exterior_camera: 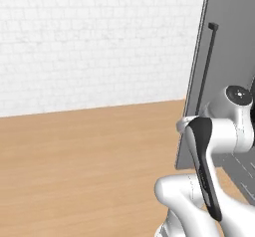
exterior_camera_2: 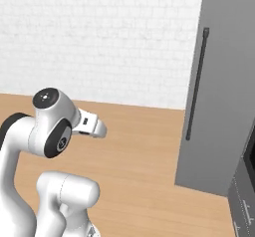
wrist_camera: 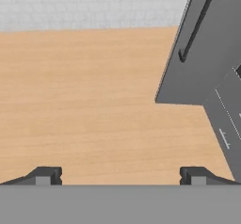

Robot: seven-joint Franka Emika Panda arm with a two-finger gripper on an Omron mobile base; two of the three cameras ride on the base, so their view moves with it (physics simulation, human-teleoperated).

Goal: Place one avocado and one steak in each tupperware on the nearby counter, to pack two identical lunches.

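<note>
Left base view: we face a tall grey door (exterior_camera: 226,42) with a slim dark bar handle (exterior_camera: 206,66) over wooden floor (exterior_camera: 84,166); avocados, steaks, tupperware and counter can't be placed from here.
Right base view: same door ahead-right, so we can't tell which way the food lies.
Hand view: gripper (wrist_camera: 120,176) spread wide, holding nothing, aimed at bare floor.
Writing: none readable.
</note>
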